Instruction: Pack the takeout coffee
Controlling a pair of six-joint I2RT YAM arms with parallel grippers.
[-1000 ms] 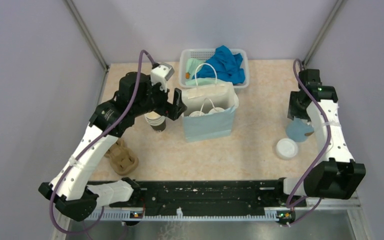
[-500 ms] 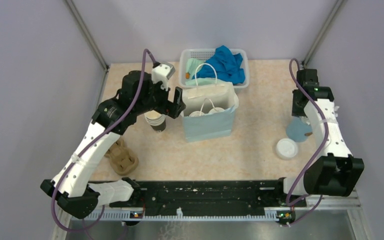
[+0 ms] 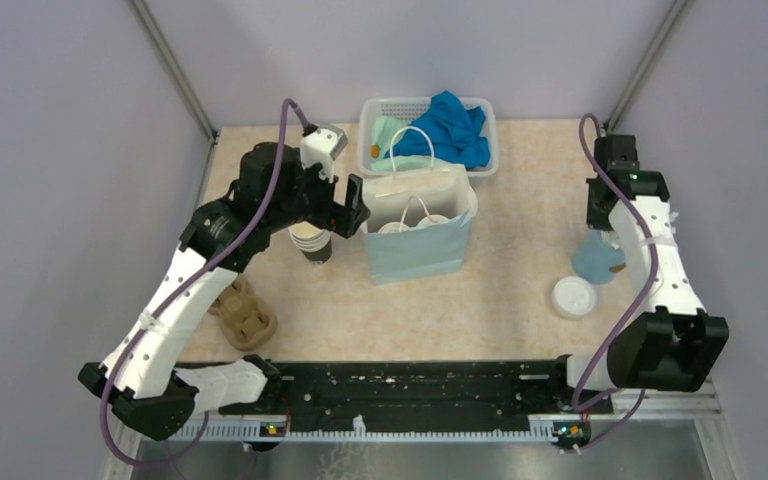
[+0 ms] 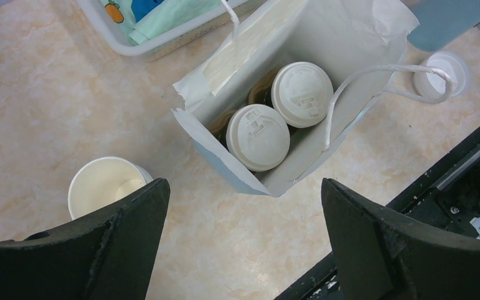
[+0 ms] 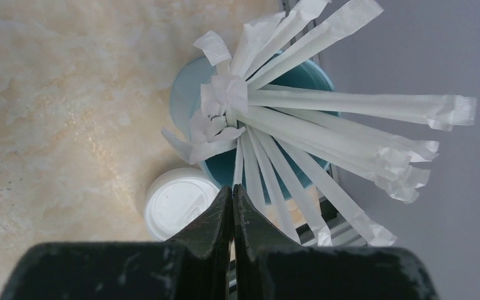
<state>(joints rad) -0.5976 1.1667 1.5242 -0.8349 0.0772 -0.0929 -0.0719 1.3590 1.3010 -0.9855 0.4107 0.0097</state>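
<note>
Two lidded takeout coffee cups (image 4: 257, 136) (image 4: 302, 94) stand side by side inside the light blue paper bag (image 3: 420, 255). An unlidded cup (image 4: 103, 184), on a short stack (image 3: 312, 243), stands left of the bag. My left gripper (image 4: 244, 184) hangs open above the table by the bag's near corner, holding nothing. A loose white lid (image 5: 175, 203) lies beside the light blue cup (image 5: 190, 94) of white sticks (image 5: 325, 103). Over that cup my right gripper (image 5: 233, 187) is shut, and one thin white stick runs into its tips.
A white basket (image 3: 371, 113) with blue and green cloths sits behind the bag. The brown pulp tray (image 3: 245, 315) lies at the near left. The bag's white handles (image 4: 375, 72) arch over its mouth. The right wall stands close to the blue cup.
My right jaws have closed from part open to shut over the cup of sticks, and that arm shifted slightly. The left arm has barely moved.
</note>
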